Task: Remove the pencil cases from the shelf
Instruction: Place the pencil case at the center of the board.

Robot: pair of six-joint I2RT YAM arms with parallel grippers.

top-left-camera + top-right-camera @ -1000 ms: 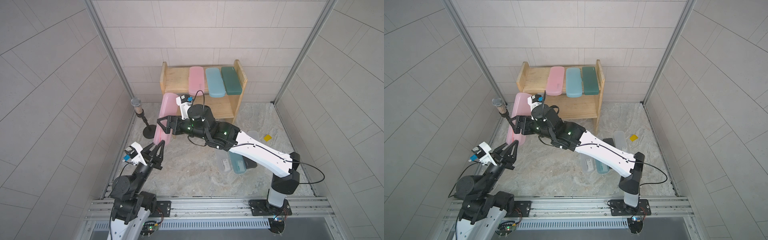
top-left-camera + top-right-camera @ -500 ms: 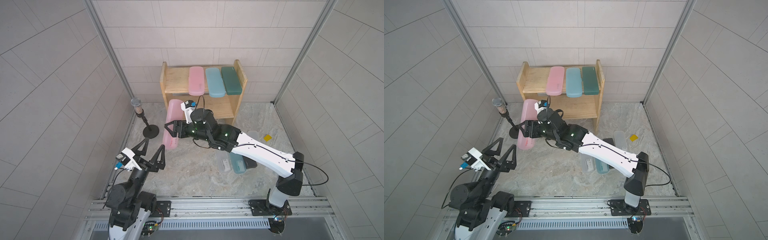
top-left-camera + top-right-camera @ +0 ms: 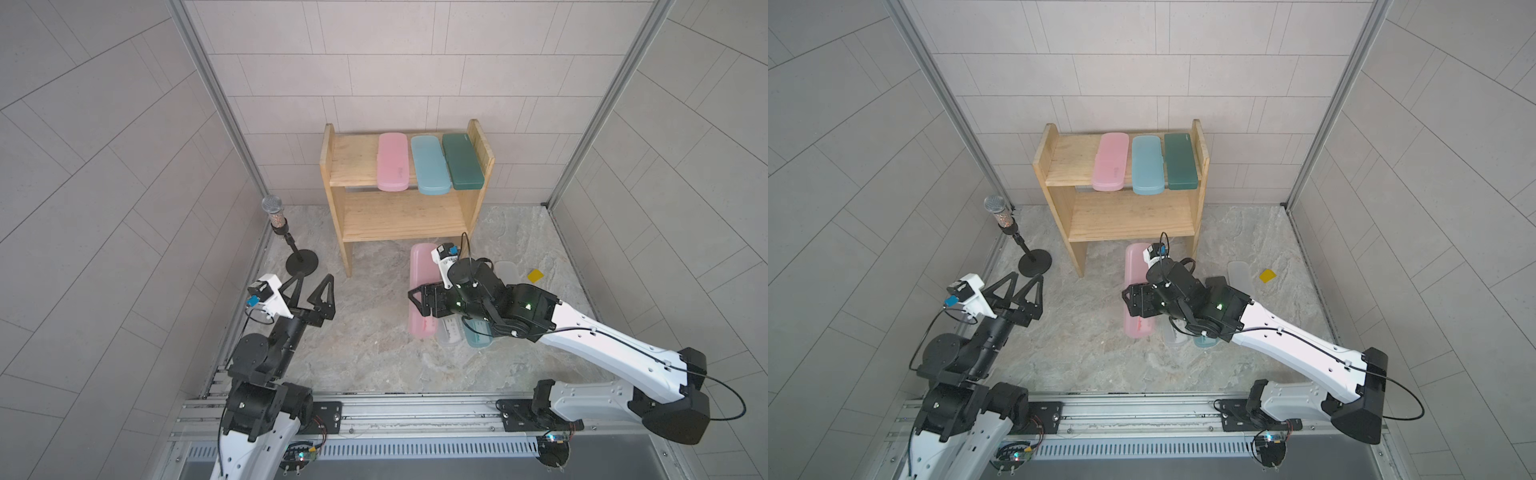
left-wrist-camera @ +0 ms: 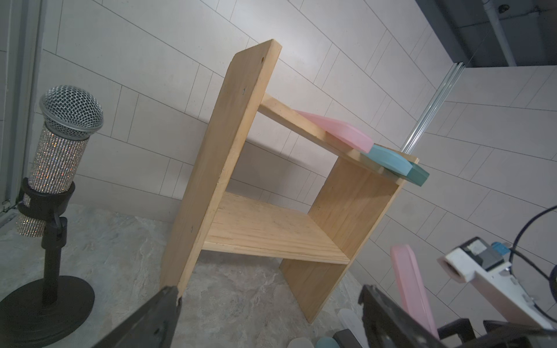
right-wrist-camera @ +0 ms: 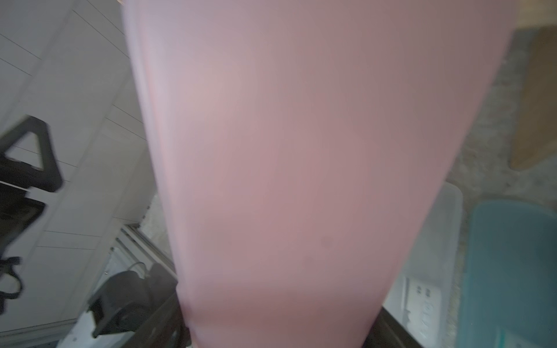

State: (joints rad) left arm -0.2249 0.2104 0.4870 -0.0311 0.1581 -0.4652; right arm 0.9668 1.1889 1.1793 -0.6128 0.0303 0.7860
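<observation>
Nearest the front edge of the stone-patterned worktop, towards its left side, the left gripper hangs in the air with its jaws spread wide and nothing between them; right of the middle, the right gripper is clamped across the width of a pink pencil case, whose long axis runs front to back (the right wrist view shows little but its blurred pink face, and whether its front end touches the worktop I cannot tell); just beside it on the right lie a frosted clear case and a light blue case, partly hidden under the arm; farther back and right lies another frosted case with a small yellow piece near it; by the left edge stands a glittery microphone on a black stand; against the back edge stands the shelf, its upper tier carrying a pink case, a light blue case and a dark green case side by side, crowded towards its right panel
</observation>
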